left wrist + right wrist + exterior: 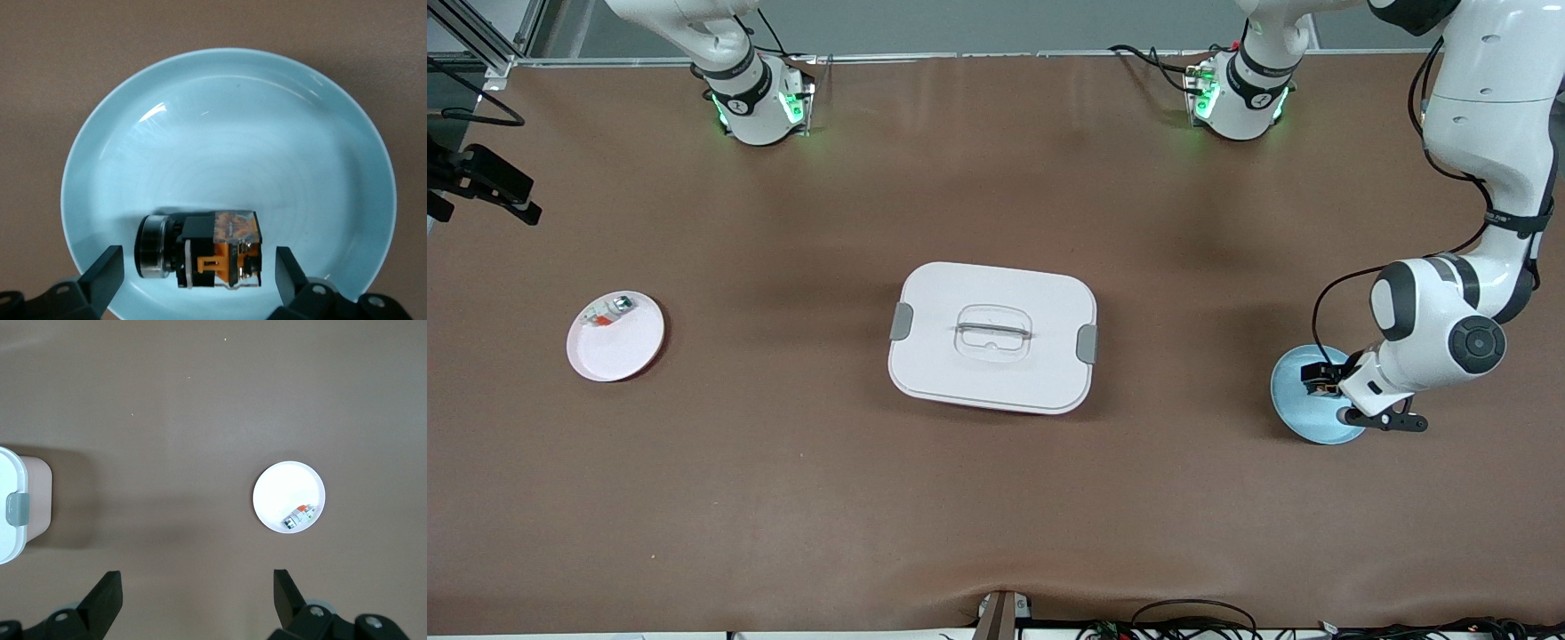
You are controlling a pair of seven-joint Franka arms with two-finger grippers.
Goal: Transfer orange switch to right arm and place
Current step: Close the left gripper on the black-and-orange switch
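Hovering low over a pale blue round plate (227,133) at the left arm's end of the tabletop (996,498), left end effector (199,267) is released, fingers (107,270) straddling the tiny black boxy orange switch (200,250) without touching. Switch lies in the plate. Right end effector (197,590), released, empty, waits high over bare tabletop. White round plate (627,351) holds a small white-and-orange piece (607,311). White lidded rectangular box (992,336) sits mid-tabletop.
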